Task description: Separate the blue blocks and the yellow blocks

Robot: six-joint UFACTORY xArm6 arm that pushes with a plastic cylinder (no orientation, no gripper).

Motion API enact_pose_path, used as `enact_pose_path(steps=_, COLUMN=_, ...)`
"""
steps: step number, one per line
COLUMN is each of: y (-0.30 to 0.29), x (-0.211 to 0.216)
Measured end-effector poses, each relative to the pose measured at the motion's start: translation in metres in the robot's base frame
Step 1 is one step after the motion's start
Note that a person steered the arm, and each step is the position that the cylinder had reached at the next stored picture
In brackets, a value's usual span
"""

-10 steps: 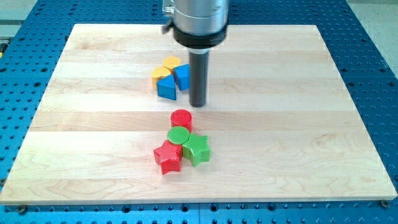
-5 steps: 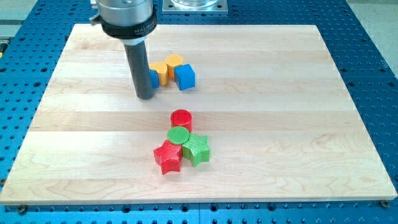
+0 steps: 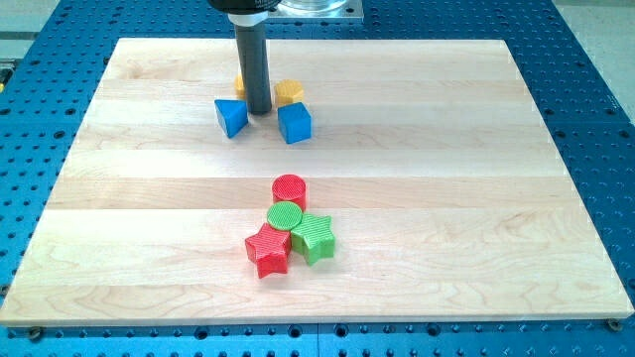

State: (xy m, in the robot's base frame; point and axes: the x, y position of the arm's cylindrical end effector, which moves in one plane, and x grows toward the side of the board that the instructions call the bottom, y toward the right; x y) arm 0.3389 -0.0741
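The rod has no jaws; my tip stands among the 4 blocks, between the blue triangle at left and the blue cube at right. 2 yellow blocks sit just beyond, one showing and one mostly hidden. The splitting looks midway; next, push the yellows farther away.

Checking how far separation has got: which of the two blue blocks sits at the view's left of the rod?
The blue triangular block, left of my tip. The blue cube lies right of it, below a yellow block.
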Motion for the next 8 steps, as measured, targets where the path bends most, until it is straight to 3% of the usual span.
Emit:
enact_pose_path(steps=1, y=0.039, x=0.000)
enact_pose_path(steps=2, y=0.024, x=-0.009)
enact_pose_path(steps=3, y=-0.038, x=-0.011)
enact_pose_path(steps=5, y=-0.048, x=-0.017)
enact_pose_path(steps=7, y=-0.099, x=0.034)
enact_pose_path(steps=8, y=-0.049, x=0.031)
